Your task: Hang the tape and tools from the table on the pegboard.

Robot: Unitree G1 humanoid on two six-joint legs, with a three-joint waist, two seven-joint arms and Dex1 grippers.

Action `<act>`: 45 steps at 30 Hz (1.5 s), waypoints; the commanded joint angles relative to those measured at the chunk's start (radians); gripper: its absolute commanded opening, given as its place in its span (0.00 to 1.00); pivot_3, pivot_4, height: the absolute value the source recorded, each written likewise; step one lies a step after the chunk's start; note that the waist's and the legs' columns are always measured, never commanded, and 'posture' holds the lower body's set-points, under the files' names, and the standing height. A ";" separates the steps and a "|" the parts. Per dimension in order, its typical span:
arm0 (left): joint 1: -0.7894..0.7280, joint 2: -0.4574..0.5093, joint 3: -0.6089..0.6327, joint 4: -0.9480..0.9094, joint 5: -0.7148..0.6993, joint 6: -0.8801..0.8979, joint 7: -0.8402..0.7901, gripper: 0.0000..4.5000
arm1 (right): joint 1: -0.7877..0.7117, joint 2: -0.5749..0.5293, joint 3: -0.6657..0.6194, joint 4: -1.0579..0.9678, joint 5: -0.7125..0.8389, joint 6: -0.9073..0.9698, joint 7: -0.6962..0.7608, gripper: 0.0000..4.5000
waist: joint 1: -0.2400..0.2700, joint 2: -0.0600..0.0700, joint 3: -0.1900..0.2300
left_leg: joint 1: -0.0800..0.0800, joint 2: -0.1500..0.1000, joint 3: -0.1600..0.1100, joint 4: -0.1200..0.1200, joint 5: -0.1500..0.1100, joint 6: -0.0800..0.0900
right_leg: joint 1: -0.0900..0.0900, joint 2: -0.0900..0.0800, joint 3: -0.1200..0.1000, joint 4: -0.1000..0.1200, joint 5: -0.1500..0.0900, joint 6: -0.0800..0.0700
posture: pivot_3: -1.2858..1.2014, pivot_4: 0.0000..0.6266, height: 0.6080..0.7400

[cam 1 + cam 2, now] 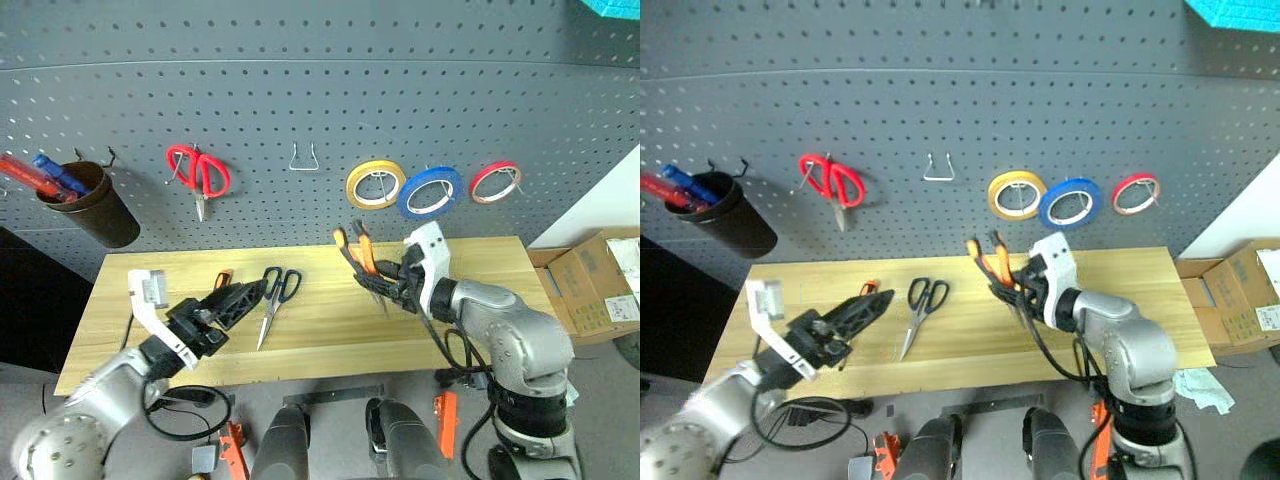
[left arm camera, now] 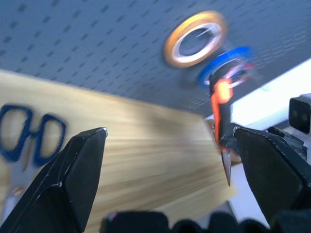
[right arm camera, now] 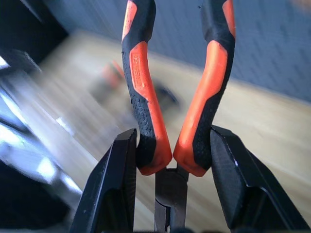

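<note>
above table [image 1: 480, 300] | right gripper [image 3: 170, 160] clamps pliers [image 3: 146, 82] | left gripper [image 1: 243, 297] open, seemingly empty

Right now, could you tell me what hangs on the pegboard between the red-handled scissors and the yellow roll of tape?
In the left eye view, one bare metal wire hook hangs between the red-handled scissors and the yellow roll of tape.

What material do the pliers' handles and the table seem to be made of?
Pliers: the handles look like moulded rubber or soft plastic, matt orange over black, with a stippled grip texture; the joint between them looks like dark steel. Table: seemingly light wood, smooth, with visible plank grain.
</note>
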 commanded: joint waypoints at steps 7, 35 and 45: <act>-0.155 0.056 -0.018 0.065 -0.065 -0.093 0.021 1.00 | -0.356 0.186 -0.022 0.255 0.031 -0.407 -0.158 0.39 | 0.010 -0.008 -0.068 | 0.004 -0.002 0.000 0.001 0.002 -0.002 | 0.005 0.001 -0.002 -0.002 0.002 -0.002 | 0.61 0.02 1.00; -0.300 -0.057 -0.177 0.127 0.187 -0.206 0.093 1.00 | -0.813 0.177 0.020 1.773 -0.271 -1.584 -0.454 0.39 | 0.051 -0.015 -0.101 | 0.028 0.000 0.007 -0.002 0.007 -0.002 | 0.024 0.006 0.009 0.001 0.004 -0.015 | 0.66 0.06 1.00; -0.302 -0.060 -0.186 0.121 0.190 -0.198 0.101 1.00 | -0.702 0.155 0.073 1.741 -0.338 -1.534 -0.472 0.39 | 0.075 -0.015 -0.102 | 0.028 0.000 0.007 -0.003 0.007 -0.002 | 0.024 0.006 0.009 0.001 0.004 -0.015 | 0.66 0.04 1.00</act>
